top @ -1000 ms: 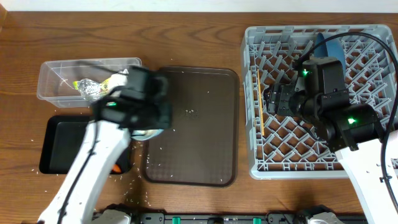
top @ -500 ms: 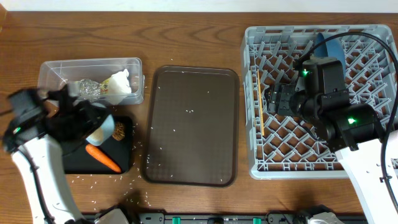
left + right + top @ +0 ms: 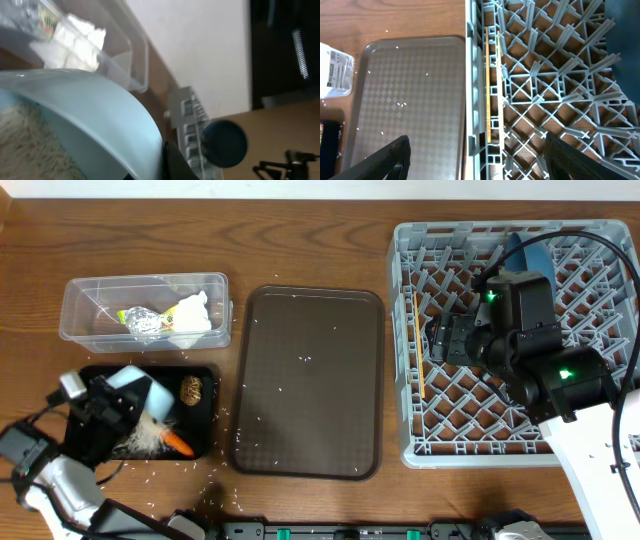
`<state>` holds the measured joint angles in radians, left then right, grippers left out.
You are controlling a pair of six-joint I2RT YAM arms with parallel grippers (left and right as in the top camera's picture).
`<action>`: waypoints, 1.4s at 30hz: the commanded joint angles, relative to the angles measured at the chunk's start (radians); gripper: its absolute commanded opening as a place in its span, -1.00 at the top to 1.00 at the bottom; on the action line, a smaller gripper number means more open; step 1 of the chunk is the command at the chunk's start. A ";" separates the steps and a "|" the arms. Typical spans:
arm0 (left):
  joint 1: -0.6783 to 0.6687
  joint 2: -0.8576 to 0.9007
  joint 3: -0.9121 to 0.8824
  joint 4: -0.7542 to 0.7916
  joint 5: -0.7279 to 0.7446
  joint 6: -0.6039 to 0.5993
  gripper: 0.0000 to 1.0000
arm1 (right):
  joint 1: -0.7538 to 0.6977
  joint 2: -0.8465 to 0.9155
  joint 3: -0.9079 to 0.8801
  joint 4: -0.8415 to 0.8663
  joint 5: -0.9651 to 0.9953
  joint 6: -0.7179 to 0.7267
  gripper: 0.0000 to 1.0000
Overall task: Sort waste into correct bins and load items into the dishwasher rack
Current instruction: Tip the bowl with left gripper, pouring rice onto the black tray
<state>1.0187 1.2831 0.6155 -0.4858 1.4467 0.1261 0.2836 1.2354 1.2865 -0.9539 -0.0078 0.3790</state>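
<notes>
Lower left of the overhead view: left gripper (image 3: 112, 408) pinched tight on the rim of the light-blue bowl (image 3: 140, 392), tipped on its side over the black tray (image 3: 203, 420). Inside that tray: white rice grains (image 3: 148, 438) heaped under the bowl, orange carrot (image 3: 178, 444) beside them, brown food lump (image 3: 192, 388) toward the upper right corner. Just above, in the clear box (image 3: 80, 290): silver wrapper (image 3: 140, 322) and white tissue (image 3: 190, 315). Centre: brown serving tray (image 3: 310, 420), speckled with grains. Right: dishwasher rack (image 3: 460, 430), blue plate (image 3: 527, 250) standing near its upper edge. Over its left part, right gripper (image 3: 432, 340), jaws spread wide, holding nothing.
</notes>
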 commanded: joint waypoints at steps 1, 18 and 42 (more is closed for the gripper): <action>0.058 -0.004 0.007 0.013 0.124 0.057 0.88 | -0.017 0.001 0.008 0.000 0.007 -0.010 -0.57; 0.071 -0.003 0.005 0.010 0.068 0.044 0.88 | -0.017 0.001 0.007 0.003 0.006 -0.009 -0.56; 0.063 0.004 -0.005 0.076 -0.039 -0.158 0.88 | -0.017 0.001 0.008 -0.007 -0.001 -0.010 -0.56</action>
<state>1.0863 1.2831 0.6144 -0.4129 1.3846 -0.0353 0.2836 1.2354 1.2865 -0.9585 -0.0086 0.3790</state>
